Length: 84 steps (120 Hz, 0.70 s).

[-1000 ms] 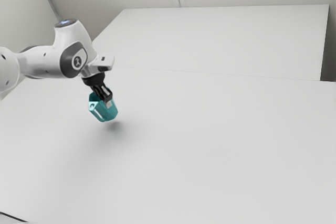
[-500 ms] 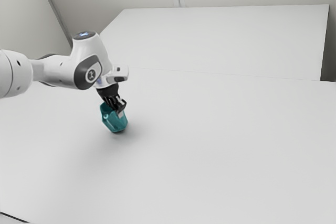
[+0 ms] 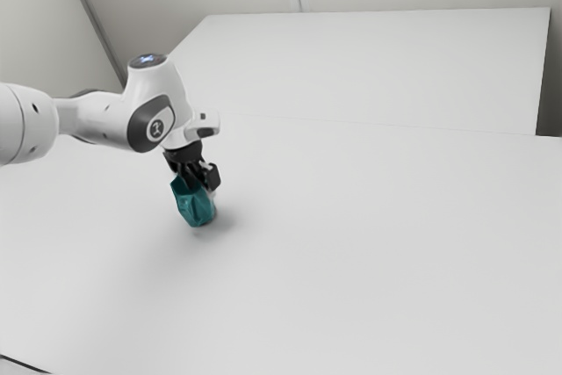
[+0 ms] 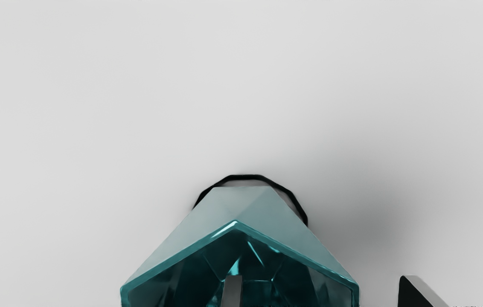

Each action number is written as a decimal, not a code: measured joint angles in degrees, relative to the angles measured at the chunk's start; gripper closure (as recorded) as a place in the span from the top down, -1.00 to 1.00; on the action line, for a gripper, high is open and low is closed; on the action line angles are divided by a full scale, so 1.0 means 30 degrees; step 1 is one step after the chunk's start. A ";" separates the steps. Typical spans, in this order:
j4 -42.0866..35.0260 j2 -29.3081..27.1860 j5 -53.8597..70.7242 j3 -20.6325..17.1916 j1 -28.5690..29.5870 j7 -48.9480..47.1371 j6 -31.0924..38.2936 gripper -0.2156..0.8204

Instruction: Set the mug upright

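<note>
The teal faceted mug (image 3: 195, 208) has its base down at the table and its mouth up toward my hand, leaning a little toward the exterior view's left. My gripper (image 3: 202, 183) is at the mouth, its fingers spread. In the wrist view the gripper (image 4: 321, 292) stands open across one wall of the mug (image 4: 245, 204): one finger reaches inside the mouth, the other is outside, apart from the wall. A dark curved edge shows beyond the mug's wall there. Whether the base rests fully flat cannot be told.
The white table (image 3: 369, 252) spreads around the mug, with a soft shadow beside it. Another white surface (image 3: 369, 68) lies farther back, before the pale walls. A thin dark line (image 3: 22, 364) crosses the near corner at the exterior view's left.
My hand and the mug have moved down and toward the exterior view's right, and the mug has turned more upright. In the last half second the fingers have opened and let go of its wall.
</note>
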 joint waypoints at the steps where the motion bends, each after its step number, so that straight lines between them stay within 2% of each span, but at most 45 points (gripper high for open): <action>1: 0.0012 -0.0042 0.0003 -0.0005 0.0003 -0.0025 -0.0019 0.18; 15: 0.0442 -0.0686 0.0025 -0.0093 0.0042 -0.0297 -0.0486 0.35; 32: 0.1859 -0.1603 -0.0429 -0.0374 -0.0027 -0.0594 -0.1821 0.46; 62: 0.7205 -0.1279 -0.1461 -0.0409 -0.0056 -0.1448 -0.5928 0.55; 84: 0.9819 -0.1481 -0.1734 -0.0475 -0.0130 -0.2017 -0.9021 0.57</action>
